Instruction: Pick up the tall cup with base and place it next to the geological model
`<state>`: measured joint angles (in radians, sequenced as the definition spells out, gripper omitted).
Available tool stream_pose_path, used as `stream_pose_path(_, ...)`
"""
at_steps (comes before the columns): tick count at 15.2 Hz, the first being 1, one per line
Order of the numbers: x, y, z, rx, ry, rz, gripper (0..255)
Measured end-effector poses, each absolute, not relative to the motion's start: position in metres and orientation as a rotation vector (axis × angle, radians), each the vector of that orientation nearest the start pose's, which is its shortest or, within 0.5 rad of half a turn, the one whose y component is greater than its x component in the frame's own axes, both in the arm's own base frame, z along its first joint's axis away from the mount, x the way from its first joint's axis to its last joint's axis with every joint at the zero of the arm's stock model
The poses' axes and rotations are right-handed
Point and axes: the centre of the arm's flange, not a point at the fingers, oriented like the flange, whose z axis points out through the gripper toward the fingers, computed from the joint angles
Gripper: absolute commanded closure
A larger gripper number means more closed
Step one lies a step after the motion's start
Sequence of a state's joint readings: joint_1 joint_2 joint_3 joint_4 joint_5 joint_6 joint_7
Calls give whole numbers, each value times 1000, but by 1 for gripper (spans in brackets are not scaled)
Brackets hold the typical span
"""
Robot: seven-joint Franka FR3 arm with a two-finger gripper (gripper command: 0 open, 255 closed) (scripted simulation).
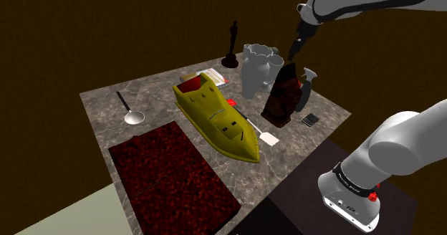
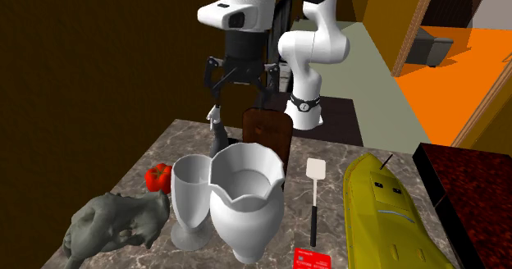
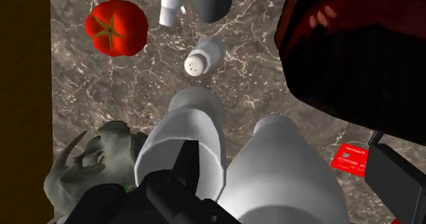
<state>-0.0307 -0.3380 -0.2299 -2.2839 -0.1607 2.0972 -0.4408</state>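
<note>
Hanging high above the marbled table [image 1: 154, 101] in the shoulder view, the gripper [image 1: 296, 47] is sitting well clear of the tall cup [image 1: 273, 69]. The cup is standing upright near a wider white jug [image 1: 251, 72] and a dark red box [image 1: 281, 96], and the gripper's height is probably keeping it clear of that box.

In the second exterior view its fingers are standing apart, clasping nothing, seemingly ready to straddle the cup. The grey geological model [image 2: 115, 222] is lying just beside the cup, so placing is likely asking for only a short shift.

In the wrist view the camera is looking down on the cup's rim, with a tomato [image 3: 116, 26] lying near.
</note>
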Motion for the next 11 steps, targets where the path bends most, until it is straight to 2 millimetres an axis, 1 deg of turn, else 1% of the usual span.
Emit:
stream_pose_path(2,463,-147,489,-3227,-431,-197,0)
stream_pose_path(4,478,-167,478,-3232,-443,-208,0)
stream_pose_path(6,494,-179,463,-3236,-454,-219,0)
stream_pose_path(9,521,-204,449,-3242,-473,-237,0)
stream_pose_path(11,538,-215,436,-3246,-486,-249,0)
